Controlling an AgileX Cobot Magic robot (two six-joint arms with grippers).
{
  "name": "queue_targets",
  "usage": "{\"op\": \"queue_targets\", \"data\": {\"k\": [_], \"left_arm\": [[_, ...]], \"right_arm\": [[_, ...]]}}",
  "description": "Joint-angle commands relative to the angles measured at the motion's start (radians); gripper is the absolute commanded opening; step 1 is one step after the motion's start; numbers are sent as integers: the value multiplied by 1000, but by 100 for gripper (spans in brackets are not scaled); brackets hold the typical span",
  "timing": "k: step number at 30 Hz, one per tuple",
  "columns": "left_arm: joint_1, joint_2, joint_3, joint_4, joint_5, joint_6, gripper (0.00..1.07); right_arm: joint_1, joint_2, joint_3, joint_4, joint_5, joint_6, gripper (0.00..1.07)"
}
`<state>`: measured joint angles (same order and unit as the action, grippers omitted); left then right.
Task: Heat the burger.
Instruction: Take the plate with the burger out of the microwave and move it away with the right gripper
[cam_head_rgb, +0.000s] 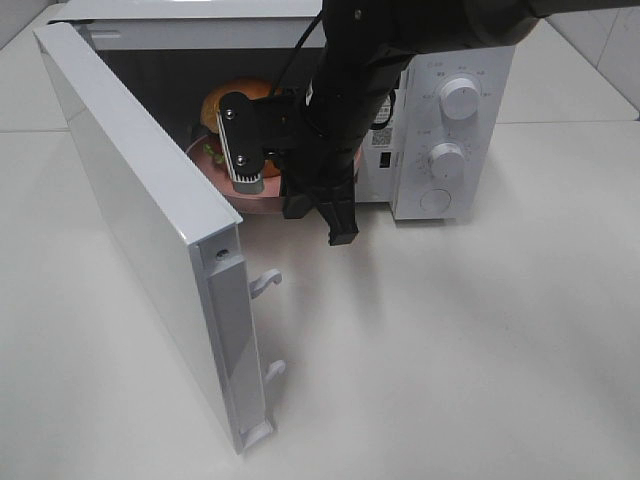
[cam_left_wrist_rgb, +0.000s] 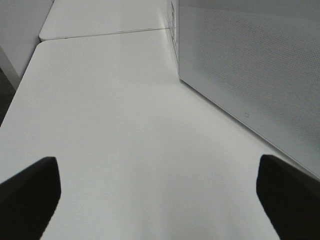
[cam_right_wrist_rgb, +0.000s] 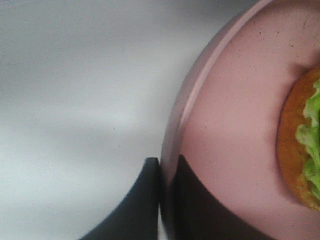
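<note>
One burger (cam_head_rgb: 240, 95) sits on the pink plate (cam_head_rgb: 255, 195) inside the open microwave (cam_head_rgb: 450, 120), at my twelve o'clock. My right hand (cam_right_wrist_rgb: 167, 200) is clamped on the plate's rim; my left hand (cam_left_wrist_rgb: 160, 200) is spread apart over the white surface (cam_left_wrist_rgb: 110, 125).
</note>
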<state>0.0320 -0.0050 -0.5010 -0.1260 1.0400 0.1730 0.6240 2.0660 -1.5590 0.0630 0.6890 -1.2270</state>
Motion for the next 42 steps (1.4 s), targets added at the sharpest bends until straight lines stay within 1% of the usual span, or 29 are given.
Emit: {"op": "queue_targets", "data": {"k": [1, 2, 3, 7, 11, 12, 13, 15, 16, 17, 18, 20, 30, 36, 42], "left_arm": [[2, -18, 3, -2, -5, -4, 101], [2, -18, 3, -2, -5, -4, 101], [2, -18, 3, -2, -5, -4, 101], [2, -18, 3, -2, -5, -4, 101], [2, -18, 3, -2, -5, -4, 101], [2, -18, 3, -2, -5, -4, 101], [2, -18, 3, -2, -5, -4, 101], [2, -18, 3, -2, -5, -4, 101], [2, -18, 3, -2, -5, -4, 101], [2, -18, 3, -2, -5, -4, 101], [2, -18, 3, -2, -5, -4, 101], [2, -18, 3, -2, -5, -4, 101], [2, -18, 3, -2, -5, -4, 101], [2, -18, 3, -2, -5, -4, 101], [2, -19, 3, -2, -5, -3, 101]], "right_arm": [[-4, -55, 33, -20, -108, -8, 0], [-4, -76, 64, -20, -148, -20, 0], [-4, -76, 64, -20, -148, -20, 0], [-4, -125, 127, -20, -203, -45, 0], [-4, -152, 161, -19, -227, -45, 0], [-4, -171, 190, -19, -240, -53, 0], [-4, -171, 190, -19, -240, -53, 0], [-4, -201, 236, -17, -250, -75, 0], [-4, -201, 236, -17, -250, -75, 0], [-4, -217, 263, -17, -259, -89, 0], [-4, -217, 263, -17, -259, -89, 0], [-4, -237, 300, -17, -263, -91, 0], [-4, -310, 371, -17, -267, -87, 0], [0, -333, 391, -20, -264, -85, 0], [8, -383, 436, -40, -267, -85, 0]]}}
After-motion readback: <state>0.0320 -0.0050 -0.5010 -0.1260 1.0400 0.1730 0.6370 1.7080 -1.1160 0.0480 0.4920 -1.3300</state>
